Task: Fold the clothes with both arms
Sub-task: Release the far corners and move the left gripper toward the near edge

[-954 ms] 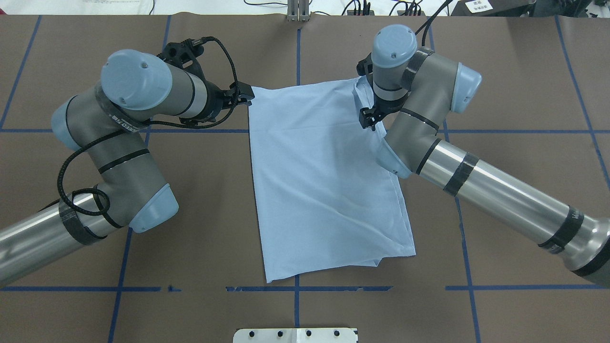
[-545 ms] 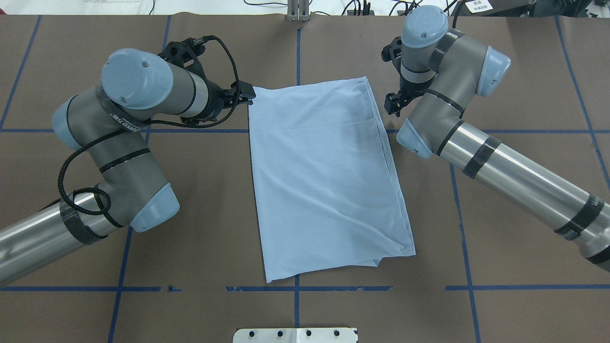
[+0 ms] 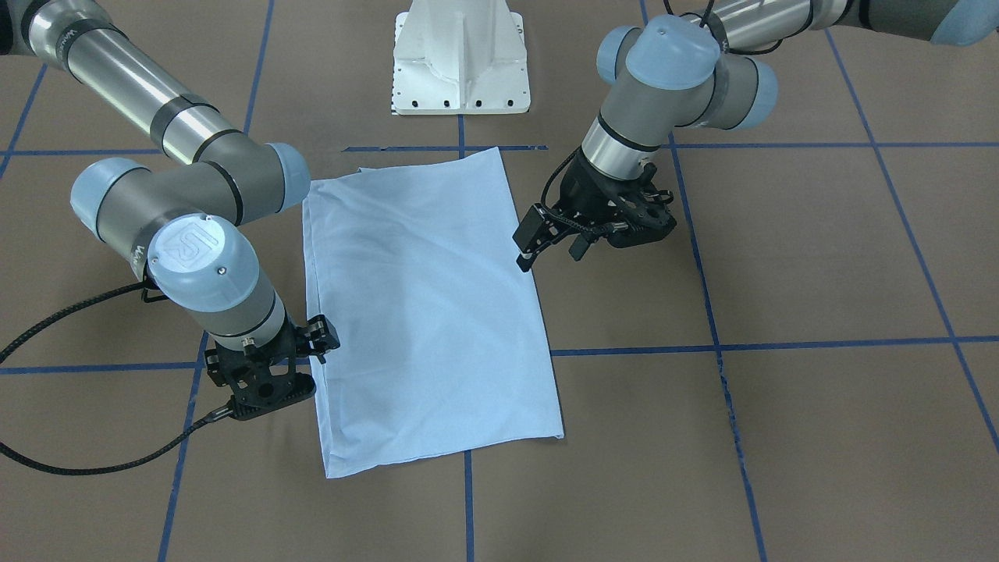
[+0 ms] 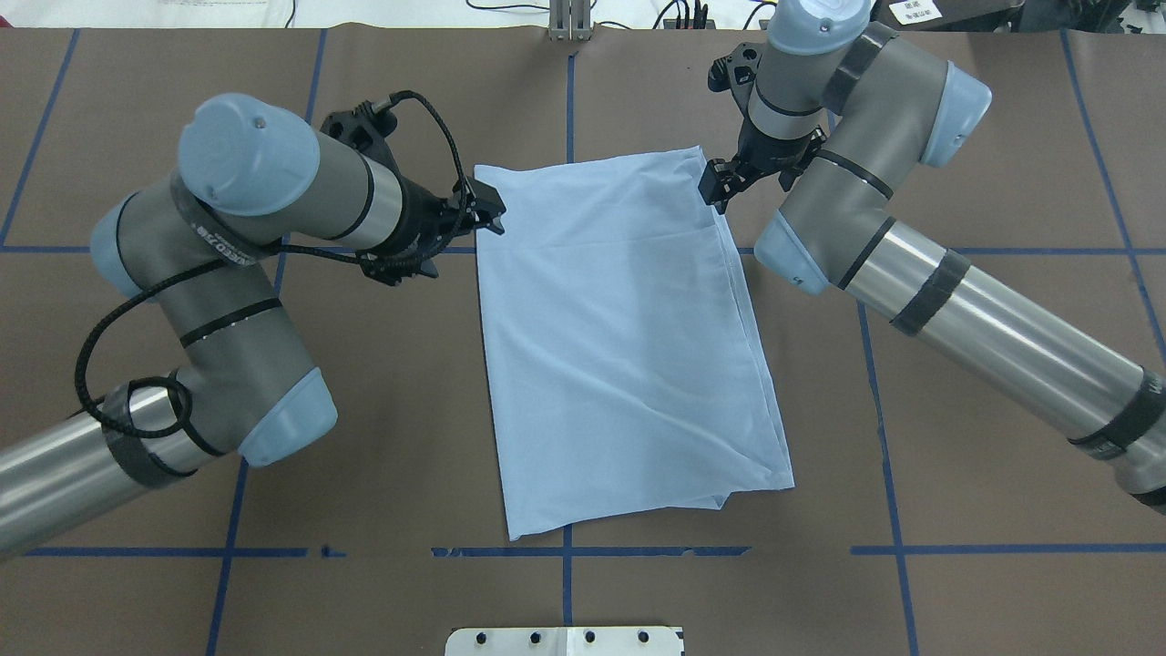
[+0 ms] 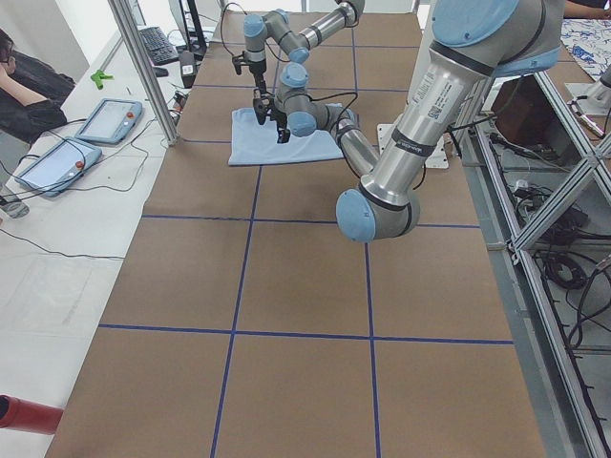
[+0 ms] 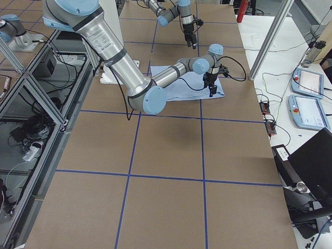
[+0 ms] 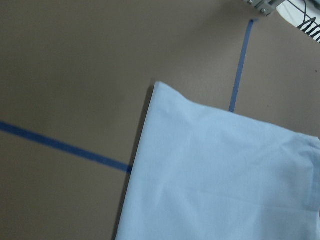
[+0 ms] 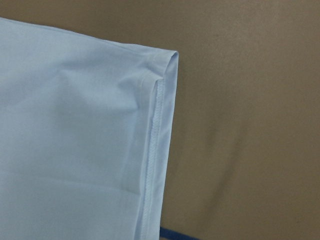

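The clothes are one pale blue T-shirt [image 4: 619, 337], folded into a long rectangle and lying flat on the brown table [image 4: 956, 437]; its print and collar are hidden. My left gripper [image 4: 492, 210] hovers at the shirt's far left corner, open and empty. In the front-facing view the left gripper [image 3: 551, 251] hangs beside the shirt [image 3: 421, 312]. My right gripper [image 4: 716, 187] stands at the far right corner, open, holding nothing. The left wrist view shows only a bare shirt corner [image 7: 215, 175]. A hemmed corner [image 8: 75, 150] fills the right wrist view.
The white pedestal base [image 3: 460, 55] stands at the near table edge in front of the shirt. Blue tape lines [image 4: 228, 552] grid the table. Tablets [image 5: 100, 119] and a seated person [image 5: 24, 91] are on the operators' side, past a metal post [image 5: 143, 67].
The right gripper rose from the shirt's far right corner, swung away to the right, and has come back beside that corner. The left gripper has shifted slightly toward the shirt.
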